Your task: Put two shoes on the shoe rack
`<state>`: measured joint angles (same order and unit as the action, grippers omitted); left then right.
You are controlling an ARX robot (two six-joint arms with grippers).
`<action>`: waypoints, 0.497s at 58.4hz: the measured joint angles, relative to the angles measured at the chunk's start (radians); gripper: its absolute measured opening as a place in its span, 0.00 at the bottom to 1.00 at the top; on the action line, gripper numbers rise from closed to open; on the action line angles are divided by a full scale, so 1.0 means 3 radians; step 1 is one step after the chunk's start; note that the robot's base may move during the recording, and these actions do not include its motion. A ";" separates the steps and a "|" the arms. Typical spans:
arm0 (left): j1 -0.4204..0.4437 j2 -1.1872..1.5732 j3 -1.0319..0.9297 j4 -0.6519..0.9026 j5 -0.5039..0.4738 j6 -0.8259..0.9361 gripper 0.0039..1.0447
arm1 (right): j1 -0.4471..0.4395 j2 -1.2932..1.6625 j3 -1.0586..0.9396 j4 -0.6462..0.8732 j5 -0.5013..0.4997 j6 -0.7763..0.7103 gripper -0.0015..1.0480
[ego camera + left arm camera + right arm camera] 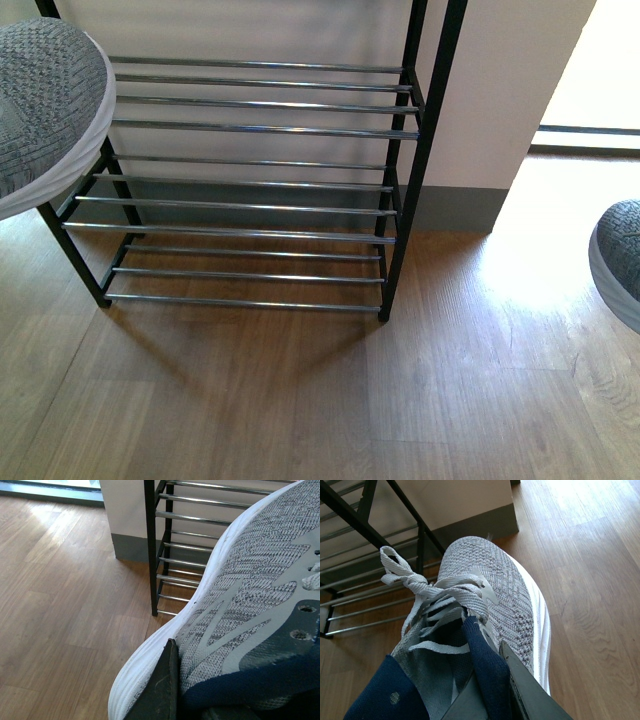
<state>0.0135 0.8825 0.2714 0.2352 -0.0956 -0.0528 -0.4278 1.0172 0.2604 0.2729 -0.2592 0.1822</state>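
Observation:
The shoe rack point(250, 130) stands against the wall, its black side frames carrying bare chrome rods. I hold one grey knit sneaker in each gripper, both off the floor. In the front view the left sneaker point(45, 110) shows its toe at the upper left, in front of the rack's left end. The right sneaker point(620, 255) peeks in at the right edge, clear of the rack. My left gripper point(195, 695) is shut on its sneaker point(250, 595) at the navy collar, one black finger point(161, 685) outside. My right gripper point(492, 690) is shut on its sneaker point(495, 590) at the navy collar.
A white wall with a grey skirting board point(460, 205) runs behind and to the right of the rack. Wooden floor point(300, 400) spreads in front. A bright doorway with a dark floor track point(590, 130) lies at the far right.

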 joint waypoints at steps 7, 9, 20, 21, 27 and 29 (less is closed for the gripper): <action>0.0000 0.0000 0.0000 0.0000 -0.0020 -0.0001 0.01 | 0.0000 0.0000 0.0000 0.0000 -0.0009 0.0001 0.01; 0.0000 0.0000 0.0000 0.0000 -0.0019 -0.0001 0.01 | 0.0000 0.0000 -0.0001 0.0000 -0.0010 0.0001 0.01; -0.0008 -0.0001 0.0001 0.0000 0.0047 0.0000 0.01 | -0.0014 0.0000 -0.0004 0.0000 0.0025 0.0001 0.01; -0.0010 -0.0001 0.0001 0.0000 0.0053 0.0000 0.01 | -0.0019 0.0001 -0.0009 0.0000 0.0033 0.0001 0.01; -0.0017 -0.0001 0.0001 0.0000 0.0067 0.0000 0.01 | -0.0019 0.0000 -0.0011 0.0000 0.0047 0.0000 0.01; -0.0017 -0.0001 0.0001 -0.0001 0.0050 0.0000 0.01 | -0.0019 0.0000 -0.0010 0.0001 0.0042 0.0000 0.01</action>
<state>0.0086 0.8822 0.2718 0.2348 -0.0807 -0.0528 -0.4335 1.0172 0.2573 0.2733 -0.2466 0.1822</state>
